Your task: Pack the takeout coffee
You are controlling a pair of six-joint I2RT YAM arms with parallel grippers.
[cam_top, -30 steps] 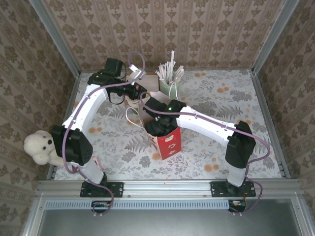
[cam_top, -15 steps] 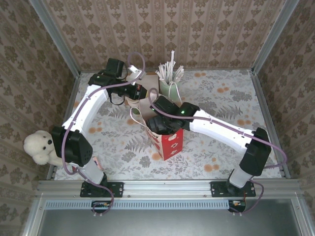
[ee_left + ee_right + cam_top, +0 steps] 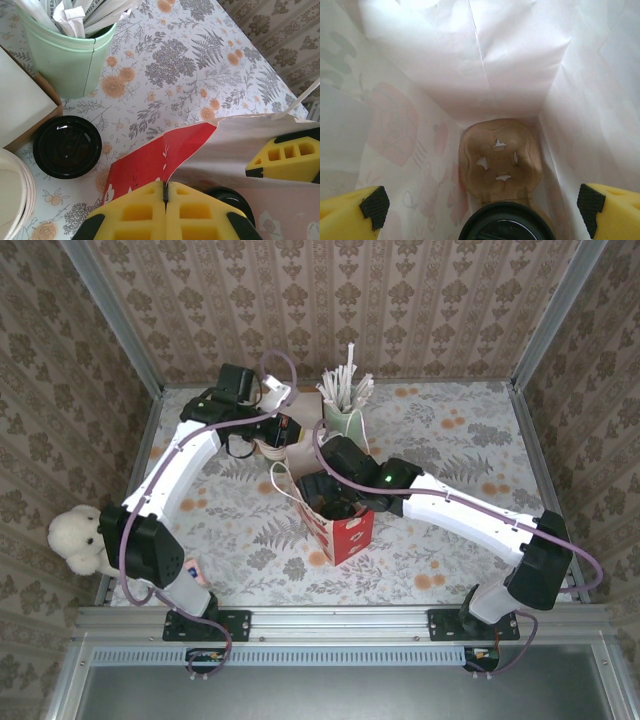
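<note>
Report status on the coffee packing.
Left gripper shut on bag rim. Right gripper open inside bag, coffee cup between fingers. Cardboard tray below it.

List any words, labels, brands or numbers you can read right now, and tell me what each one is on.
Nothing legible in these views.
Red paper bag: white printed marks on its side, too small to read; pink print showing through its inner wall, blurred.
Round black plastic lid beside the pale mint cup: raised marks, unreadable.
The mint cup's wall: no print seen.
</note>
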